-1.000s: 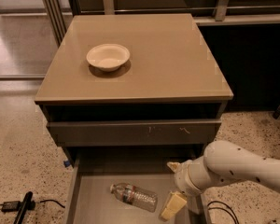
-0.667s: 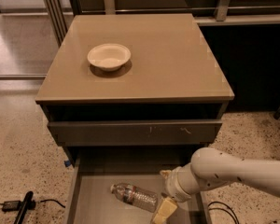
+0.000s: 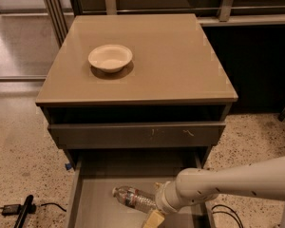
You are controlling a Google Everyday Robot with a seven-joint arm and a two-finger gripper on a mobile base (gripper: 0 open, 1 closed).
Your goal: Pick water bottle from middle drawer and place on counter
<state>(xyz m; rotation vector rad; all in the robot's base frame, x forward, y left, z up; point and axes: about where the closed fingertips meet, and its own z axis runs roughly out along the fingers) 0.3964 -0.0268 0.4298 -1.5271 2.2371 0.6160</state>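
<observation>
Low in the open middle drawer, the gripper sits at the base end of the water bottle, its fingers spread, one to each side and not closed on it. The bottle lies on its side on the drawer floor, cap toward the left wall. It looks light, thin-walled and slick — likely to roll or squash, so a modest squeeze across the ribbed body near the label seems best. Lifting out means clearing the scratched drawer front just above and the overhanging counter lip — beyond, the slab has wide room right of the bowl
</observation>
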